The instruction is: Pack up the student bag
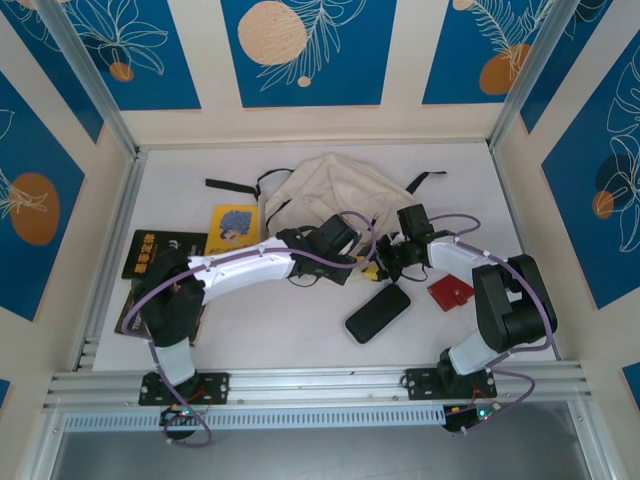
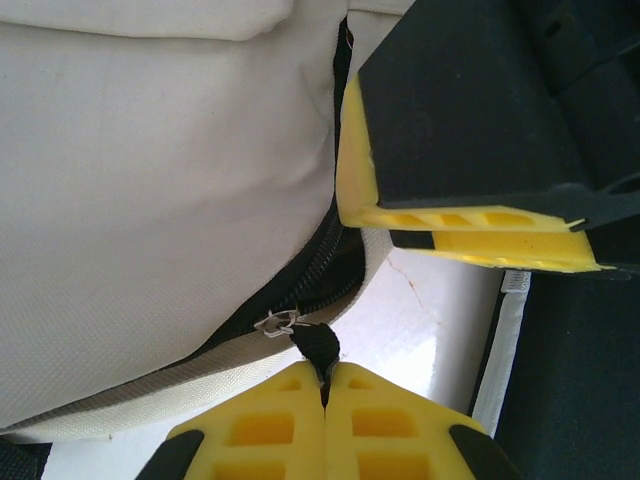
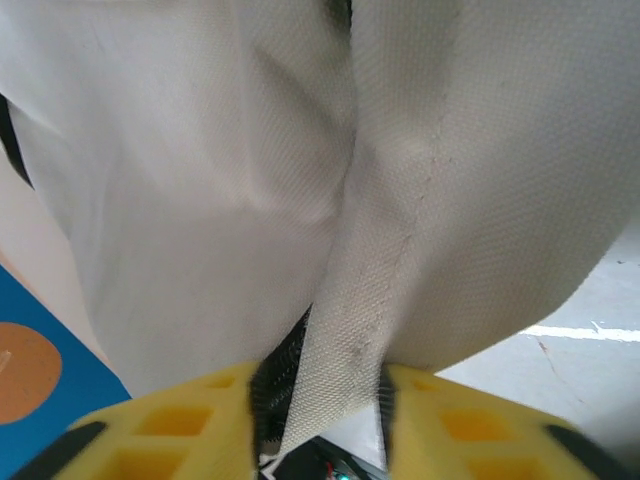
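Where the two arms meet at the middle of the bench (image 1: 280, 335), the student bag (image 1: 335, 180) lies flat toward the far side, cream fabric with black straps spread out left and right, and both arms reach to its near edge. Left fingers (image 2: 323, 375) are pressed fully together on the black zipper pull (image 2: 318, 345); the tab is clamped between the yellow tips, with the small metal slider (image 2: 277, 322) just beyond them on the black zipper line that curves along the bag's edge. One yellow-and-black finger of the other arm sits close by at the upper right of the left wrist view. Right fingers (image 3: 318, 378) stand partly apart, with a fold of the bag's cream fabric and a strip of black zipper trim hanging down between them. The fold fills most of the gap, but I cannot tell whether it is actually pinched. On the bench near the bag are a yellow book (image 1: 233, 224) just left of it, a black book (image 1: 160, 252) further left, a flat black phone-like item (image 1: 378, 312) in front of the arms' tips, and a small red item (image 1: 450, 291) beside the right arm, all apart from the bag.
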